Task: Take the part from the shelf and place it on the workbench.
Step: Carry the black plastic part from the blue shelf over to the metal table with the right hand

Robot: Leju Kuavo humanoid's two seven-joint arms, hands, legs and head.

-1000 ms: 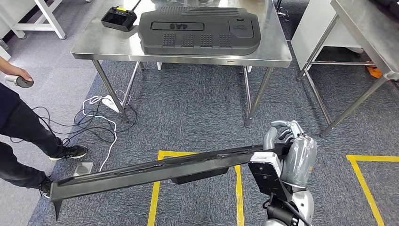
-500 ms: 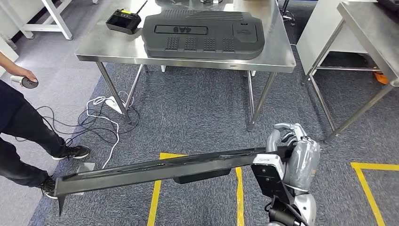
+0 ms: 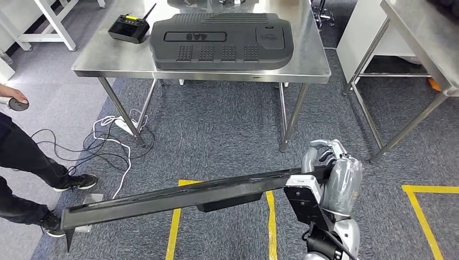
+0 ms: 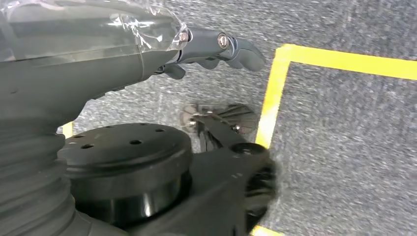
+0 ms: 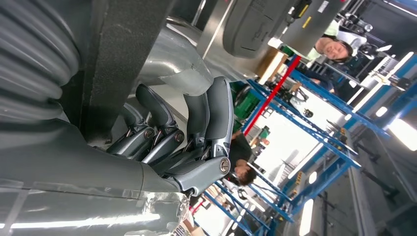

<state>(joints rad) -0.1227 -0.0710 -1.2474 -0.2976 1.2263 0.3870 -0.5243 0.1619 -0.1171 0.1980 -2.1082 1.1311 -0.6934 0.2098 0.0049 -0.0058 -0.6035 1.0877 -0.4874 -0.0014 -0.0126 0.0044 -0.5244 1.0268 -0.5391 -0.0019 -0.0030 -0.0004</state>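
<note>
Black moulded cover (image 3: 222, 40) beside remote controller (image 3: 128, 27); cables (image 3: 111, 138) on carpet

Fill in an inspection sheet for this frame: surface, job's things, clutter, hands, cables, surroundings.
Surface: steel workbench ahead, carrying a large black moulded cover.
Job's things: long black part, held at one end, reaching out to the robot's left above the carpet.
Clutter: black remote controller on the workbench corner.
Hands: right hand grips the part's end; left hand hangs above the floor, holding nothing seen.
Cables: white and black cables on the carpet by the bench leg.
Surroundings: yellow floor tape; a person on the left; second steel table on the right.
</note>
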